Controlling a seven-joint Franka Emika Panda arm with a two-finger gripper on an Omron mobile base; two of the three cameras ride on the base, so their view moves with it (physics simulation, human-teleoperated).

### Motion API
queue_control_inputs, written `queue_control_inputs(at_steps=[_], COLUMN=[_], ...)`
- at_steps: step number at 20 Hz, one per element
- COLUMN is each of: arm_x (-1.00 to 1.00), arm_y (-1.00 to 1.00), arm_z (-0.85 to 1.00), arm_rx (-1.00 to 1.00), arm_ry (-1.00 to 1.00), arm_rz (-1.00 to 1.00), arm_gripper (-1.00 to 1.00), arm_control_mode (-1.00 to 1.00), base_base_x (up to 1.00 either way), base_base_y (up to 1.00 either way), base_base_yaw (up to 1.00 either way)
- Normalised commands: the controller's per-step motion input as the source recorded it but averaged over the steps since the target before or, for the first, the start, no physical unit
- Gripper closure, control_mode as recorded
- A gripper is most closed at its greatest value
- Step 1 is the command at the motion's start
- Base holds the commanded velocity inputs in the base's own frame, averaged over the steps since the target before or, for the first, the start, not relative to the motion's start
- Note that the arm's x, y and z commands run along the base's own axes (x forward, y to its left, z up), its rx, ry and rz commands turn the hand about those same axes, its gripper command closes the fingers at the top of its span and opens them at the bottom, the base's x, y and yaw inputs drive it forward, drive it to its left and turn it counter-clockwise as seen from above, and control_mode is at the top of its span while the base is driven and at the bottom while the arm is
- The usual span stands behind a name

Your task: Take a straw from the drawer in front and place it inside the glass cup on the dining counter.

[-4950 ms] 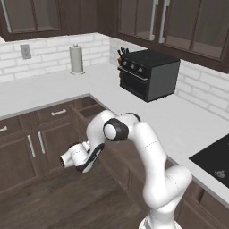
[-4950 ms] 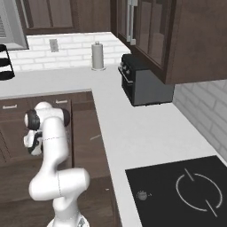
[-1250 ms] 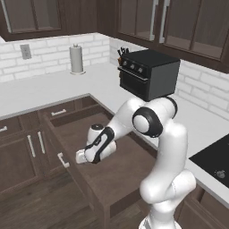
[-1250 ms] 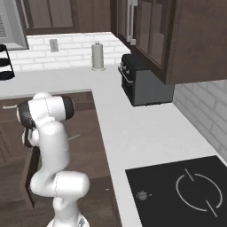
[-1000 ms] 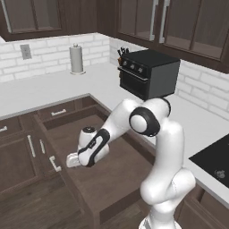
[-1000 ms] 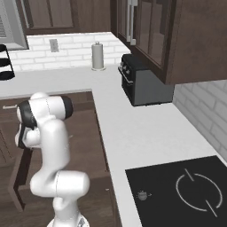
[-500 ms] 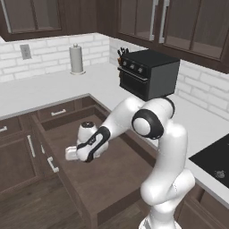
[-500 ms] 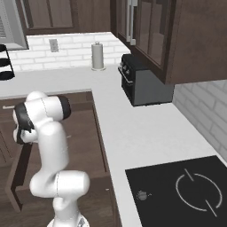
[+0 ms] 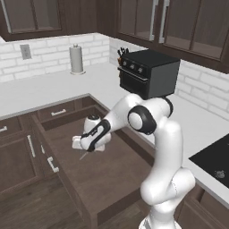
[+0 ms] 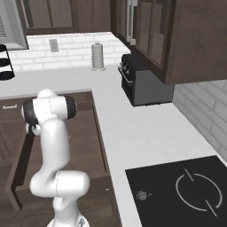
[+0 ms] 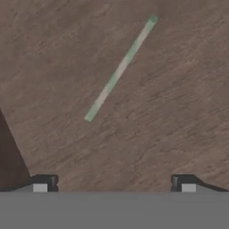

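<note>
1. At the left of the left base view, the drawer (image 9: 103, 179) stood pulled out, its white bar handle (image 9: 53, 164) on the front.
2. The straw (image 9: 83, 155) lay flat on the drawer's wooden floor, just below the gripper (image 9: 78, 143).
3. The gripper hung low over the drawer floor, not touching the straw.
4. In the hand view the straw (image 11: 120, 68) lay slantwise on the wood, ahead of the fingertips (image 11: 42, 182).
5. The jaws stood wide apart and held nothing.
6. Further right, a black oven (image 9: 147, 74) sat on the white counter (image 9: 197, 129), well apart from the drawer.
</note>
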Motion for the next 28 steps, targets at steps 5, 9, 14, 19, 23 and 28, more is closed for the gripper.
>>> queue_control_inputs(at_steps=[5, 9, 14, 19, 23, 28], arm_x=[0.57, 0.30, 0.23, 0.00, 0.00, 0.09], arm_y=[0.00, 0.00, 0.00, 0.00, -0.11, -0.12], arm_z=[-0.21, -0.26, -0.30, -0.25, -0.20, -0.22], arm_rx=[-0.01, -0.04, -0.06, -0.06, -0.03, 0.00], arm_ry=[0.09, 0.05, 0.02, 0.00, 0.00, 0.00], arm_rz=[-0.17, -0.15, -0.15, -0.13, -0.11, -0.07], arm_gripper=[-1.00, -1.00, -1.00, -1.00, -1.00, -1.00], arm_control_mode=[-1.00, -1.00, -1.00, -1.00, -1.00, -1.00], base_base_x=[0.00, 0.00, 0.00, 0.00, 0.00, 0.00], base_base_y=[0.00, 0.00, 0.00, 0.00, 0.00, 0.00], base_base_yaw=[0.00, 0.00, 0.00, 0.00, 0.00, 0.00])
